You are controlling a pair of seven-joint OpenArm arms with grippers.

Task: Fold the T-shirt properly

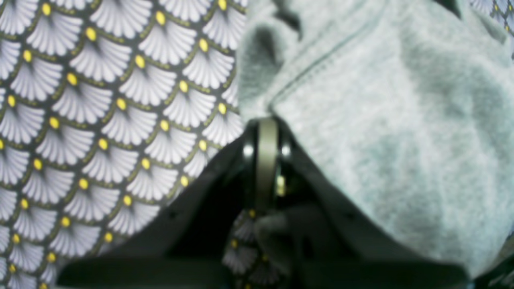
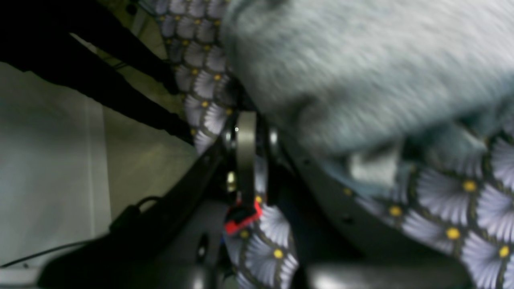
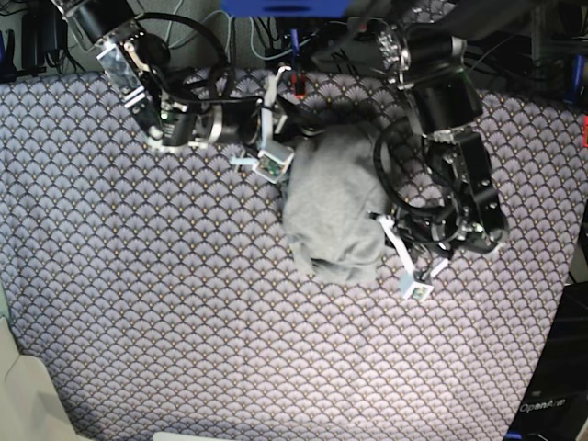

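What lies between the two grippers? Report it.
The bunched T-shirt alone, on the tablecloth; the left gripper and right gripper flank it in the base view.

Purple scallop-patterned tablecloth (image 3: 165, 303), yellow-dotted

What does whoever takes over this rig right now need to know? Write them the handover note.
Left gripper: shut, empty, beside the T-shirt's edge.
Right gripper: shut at the shirt's edge; the tablecloth lies well below its fingers, not caught with the shirt.
T-shirt: bunched in a rumpled heap at the middle of the table, between the two arms.
Done: no clean fold visible.
Left: spread it flat, then fold.
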